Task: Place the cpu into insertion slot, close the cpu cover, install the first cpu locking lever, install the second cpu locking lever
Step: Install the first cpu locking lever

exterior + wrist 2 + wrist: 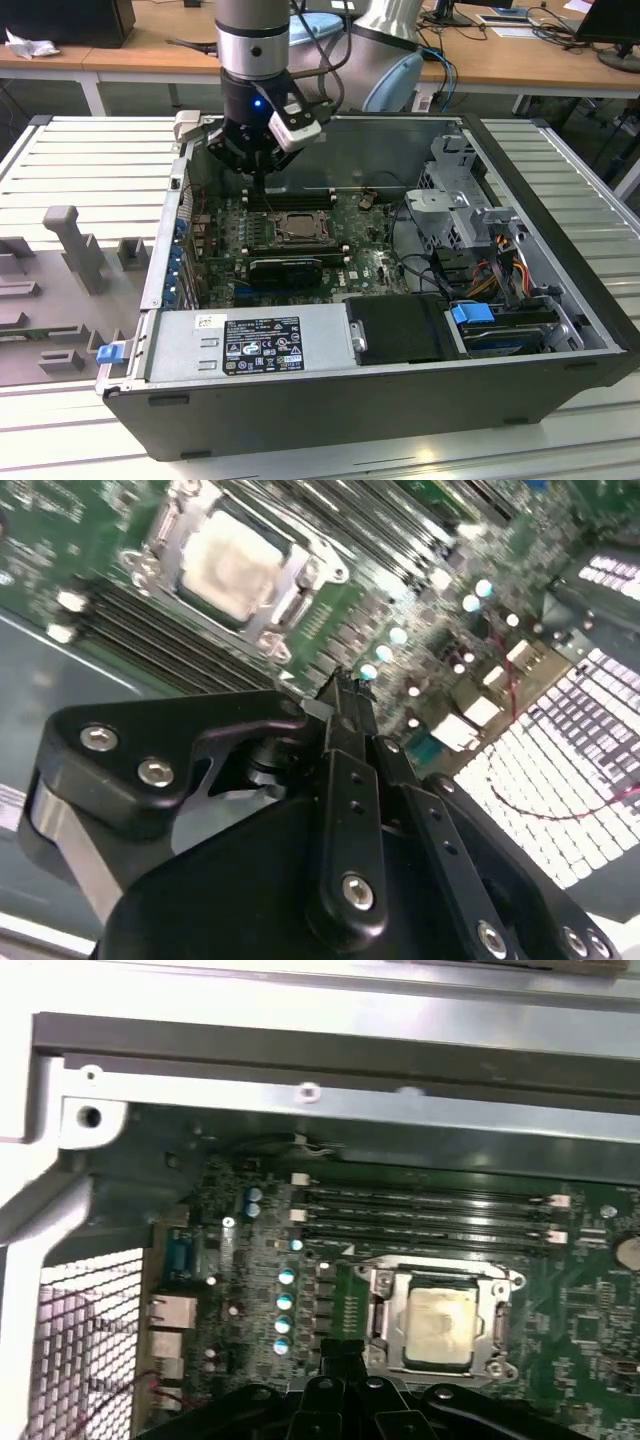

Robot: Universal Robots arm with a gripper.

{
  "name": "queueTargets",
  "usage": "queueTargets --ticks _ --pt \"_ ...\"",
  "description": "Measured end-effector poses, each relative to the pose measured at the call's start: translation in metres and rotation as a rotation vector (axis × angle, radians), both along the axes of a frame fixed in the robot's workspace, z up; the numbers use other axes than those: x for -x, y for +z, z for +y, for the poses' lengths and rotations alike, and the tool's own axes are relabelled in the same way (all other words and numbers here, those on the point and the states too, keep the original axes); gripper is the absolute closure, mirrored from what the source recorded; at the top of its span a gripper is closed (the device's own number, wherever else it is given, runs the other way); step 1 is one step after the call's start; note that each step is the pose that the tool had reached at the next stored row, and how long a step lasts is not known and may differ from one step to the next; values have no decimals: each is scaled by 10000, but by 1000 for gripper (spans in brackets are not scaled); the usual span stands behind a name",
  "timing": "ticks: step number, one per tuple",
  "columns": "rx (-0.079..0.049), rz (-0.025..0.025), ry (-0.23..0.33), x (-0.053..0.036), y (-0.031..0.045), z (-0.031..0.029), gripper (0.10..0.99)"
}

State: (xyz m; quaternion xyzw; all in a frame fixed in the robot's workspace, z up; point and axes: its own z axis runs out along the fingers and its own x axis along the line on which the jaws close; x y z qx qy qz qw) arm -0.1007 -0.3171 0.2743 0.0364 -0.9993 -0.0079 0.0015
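- The cpu (440, 1322) sits in the insertion slot (385, 1310) now, pale silvery top facing up, near the middle of the green motherboard (375, 255) and just beside the long black memory slots (430, 1215).
- The cpu cover (300, 575) looks to be down around it, its metal frame bordering the chip in both wrist views (whether the levers are latched, I cannot tell).
- The end effector (340, 685) hovers above the board, off toward the slot's memory-side edge and toward the back wall of the computer case (560, 250); its fingers (350, 780) are pressed together with nothing between them.
- Handling, as I judge it: the chip is light, stiff and thin, with a smooth top likely to slip, and the socket contacts underneath are fragile, so any hold belongs on its opposite edges, never pressing down at a tilt.
- The cover is thin sheet metal, springy; best pushed on its free edge opposite the hinge.
- The levers (thin wire, I would guess) are too small to make out.
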Motion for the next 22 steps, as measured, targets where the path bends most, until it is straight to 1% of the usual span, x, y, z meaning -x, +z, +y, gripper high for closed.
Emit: queueTargets --ticks 2,3,6,8,11,12,13,15,16,17,19,20,21,22 --pt "1 0 -1 61 -58 1 980" --pt "0 -2 -1 67 -78 5 980" --pt "-5 -1 0 96 -112 25 980" --pt "-22 -1 1 104 -121 50 980" --pt "-39 -2 -1 107 -132 146 980" --pt "-61 -2 -1 109 -153 218 980" --pt "-63 2 0 104 -171 266 980" --pt "-63 11 -1 87 -179 299 980" --pt "-63 27 3 55 -183 318 980" --pt "-62 32 2 23 -186 326 980" --pt "-63 45 -2 -78 -193 335 980" --pt "-63 51 -1 -154 -196 338 980" --pt "-63 55 -1 -272 -203 339 980" --pt "-63 56 0 -352 -209 340 980"
